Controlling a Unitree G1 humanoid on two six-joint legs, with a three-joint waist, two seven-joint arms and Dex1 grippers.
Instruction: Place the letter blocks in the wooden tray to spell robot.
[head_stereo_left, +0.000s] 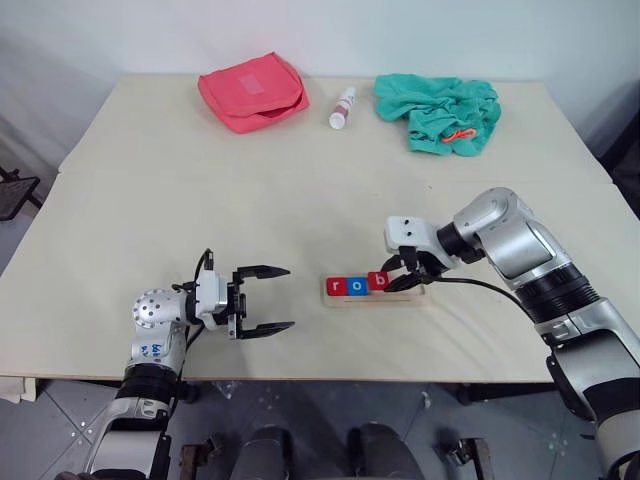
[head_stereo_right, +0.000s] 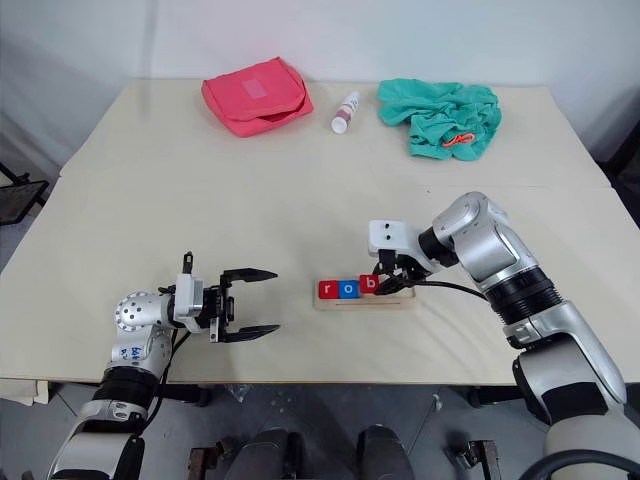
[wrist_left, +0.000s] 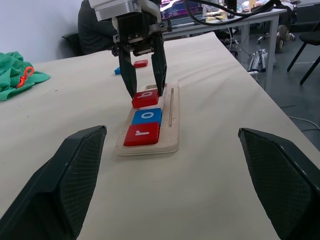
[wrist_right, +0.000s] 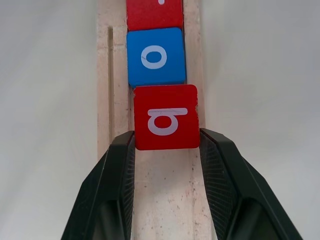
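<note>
While the red b block (wrist_right: 166, 117) sits between the fingers of our right end effector (wrist_right: 166, 150), its far edge just meets the blue o block (wrist_right: 155, 56) in the wooden tray (wrist_left: 171, 120), so we judge the step in hand to be seating this third letter. The fingers flank the b on both sides, touching or nearly touching its edges; we cannot tell whether they are pinching it or letting go. To do this well, we should keep the tile flat in the recess, square to the o with no gap, then spread the fingers evenly and lift straight away so neither pad drags the tile.

Nearest to us from the tray, our left end effector (head_stereo_left: 262, 299) hovers over the surface (head_stereo_left: 150, 190), fingers spread wide and holding nothing.

In the tray the red r block (wrist_left: 142, 134) lies at the end towards the left end effector, then the o, then the b; the white letters read "r o b". Beyond the tray's other end, a blue block (wrist_left: 118, 70) and another red block (wrist_left: 141, 63) lie loose on the surface, their letters unreadable.

Far beyond the tray we see a red pouch (head_stereo_left: 252, 92), a small bottle (head_stereo_left: 343, 107) with an illegible label, and a green cloth (head_stereo_left: 438, 111).
</note>
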